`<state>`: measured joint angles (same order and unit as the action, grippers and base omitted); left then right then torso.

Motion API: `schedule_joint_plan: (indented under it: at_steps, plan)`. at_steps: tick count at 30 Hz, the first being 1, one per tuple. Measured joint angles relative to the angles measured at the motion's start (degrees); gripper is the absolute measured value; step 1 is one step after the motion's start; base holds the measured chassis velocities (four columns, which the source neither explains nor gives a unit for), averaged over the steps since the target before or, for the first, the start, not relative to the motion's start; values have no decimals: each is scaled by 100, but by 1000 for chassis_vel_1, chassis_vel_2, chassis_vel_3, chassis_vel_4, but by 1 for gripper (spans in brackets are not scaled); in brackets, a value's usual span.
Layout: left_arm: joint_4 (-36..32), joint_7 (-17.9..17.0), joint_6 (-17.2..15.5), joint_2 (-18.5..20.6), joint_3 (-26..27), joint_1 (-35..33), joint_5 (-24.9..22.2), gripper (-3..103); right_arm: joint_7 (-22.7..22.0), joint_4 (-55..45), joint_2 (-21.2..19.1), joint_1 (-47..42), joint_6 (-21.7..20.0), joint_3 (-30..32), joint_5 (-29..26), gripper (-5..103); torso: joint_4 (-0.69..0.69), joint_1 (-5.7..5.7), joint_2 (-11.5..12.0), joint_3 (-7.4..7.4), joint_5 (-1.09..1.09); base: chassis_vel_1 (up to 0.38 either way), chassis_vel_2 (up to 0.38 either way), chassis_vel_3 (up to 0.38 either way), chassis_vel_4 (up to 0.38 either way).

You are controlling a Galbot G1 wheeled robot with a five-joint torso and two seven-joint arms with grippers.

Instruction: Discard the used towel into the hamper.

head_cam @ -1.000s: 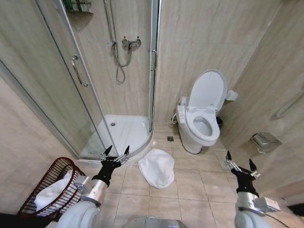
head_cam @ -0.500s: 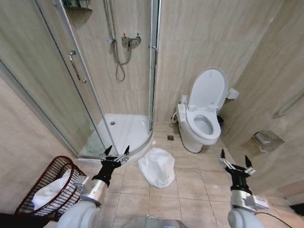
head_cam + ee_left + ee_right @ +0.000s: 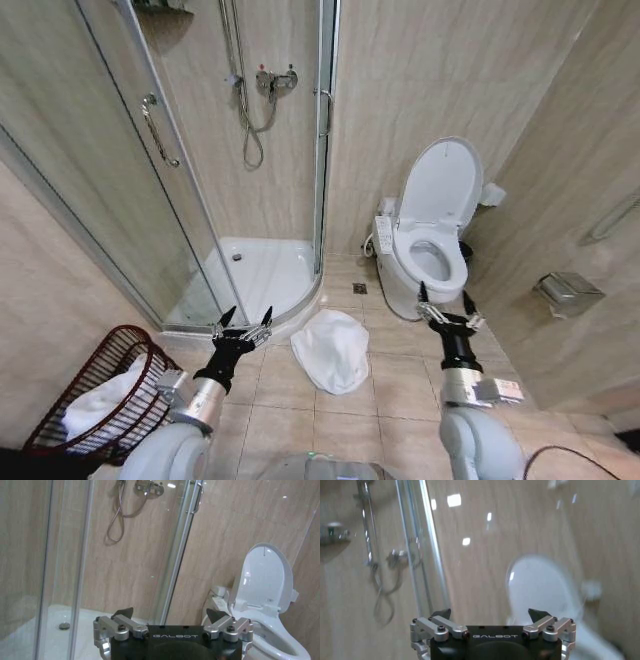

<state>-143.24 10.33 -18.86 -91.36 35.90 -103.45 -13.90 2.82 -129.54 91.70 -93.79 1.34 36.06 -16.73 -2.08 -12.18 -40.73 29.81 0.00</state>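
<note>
A crumpled white towel lies on the tiled floor in front of the shower's curved step. The hamper, a dark reddish-brown wire basket with white cloth inside, stands at the lower left by the wall. My left gripper is open, held up between the hamper and the towel, just left of the towel. My right gripper is open too, raised to the right of the towel in front of the toilet. Both wrist views show open fingers, the left gripper and the right gripper, with nothing held.
A glass shower cabin with a white tray fills the left and centre. A white toilet with its lid up stands at the right, close behind the right gripper. A steel holder hangs on the right wall. Open floor tiles lie around the towel.
My right arm has swung left, from near the right wall to in front of the toilet. The left arm has kept still. The camera has shifted slightly.
</note>
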Motion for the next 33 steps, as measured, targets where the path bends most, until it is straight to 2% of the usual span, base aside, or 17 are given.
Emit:
schedule_joint_plan:
  at_steps: [2, 5, 11, 19, 24, 28, 30, 31, 33]
  plan:
    - [0, 0, 0, -1, 0, 0, 0, 99, 94, 142, -101, -58, -243, -93, -493, 100, 0, 28, 65, -37, 1, 0, 0, 0, 0]
    - [0, 0, 0, -1, 0, 0, 0, 99, -34, 209, -198, -178, -295, -310, -811, 100, -2, 58, 133, -75, 1, 0, 0, 0, 0]
    - [0, 0, 0, 0, 0, 0, 0, 99, -62, 308, -303, -436, -480, -584, -971, 100, 0, 120, 274, -155, 0, 0, 0, 0, 0]
    - [0, 0, 0, 0, 0, 0, 0, 99, -161, 698, -330, -635, -375, -719, -782, 100, 0, 200, 469, -267, 0, 0, 0, 0, 0]
    - [0, 0, 0, 0, 0, 0, 0, 99, 27, 896, -418, -799, -411, -636, -1143, 100, -1, 246, 581, -334, 0, 0, 0, 0, 0]
    - [0, 0, 0, 0, 0, 0, 0, 99, 156, 1161, -455, -863, -227, -557, -1152, 100, 0, 284, 671, -386, 1, 0, 0, 0, 0]
    - [0, 0, 0, -1, 0, 0, 0, 99, 156, 1417, -396, -784, 56, -491, -975, 100, -1, 314, 735, -421, 0, 0, 0, 0, 0]
    - [0, 0, 0, -1, 0, 0, 0, 99, 156, 1417, -396, -784, 56, -491, -975, 100, -1, 314, 735, -421, 0, 0, 0, 0, 0]
    - [0, 0, 0, 1, 0, 0, 0, 99, 132, 1885, -267, -560, 498, -436, -625, 100, 0, 345, 806, -460, 1, 0, 0, 0, 0]
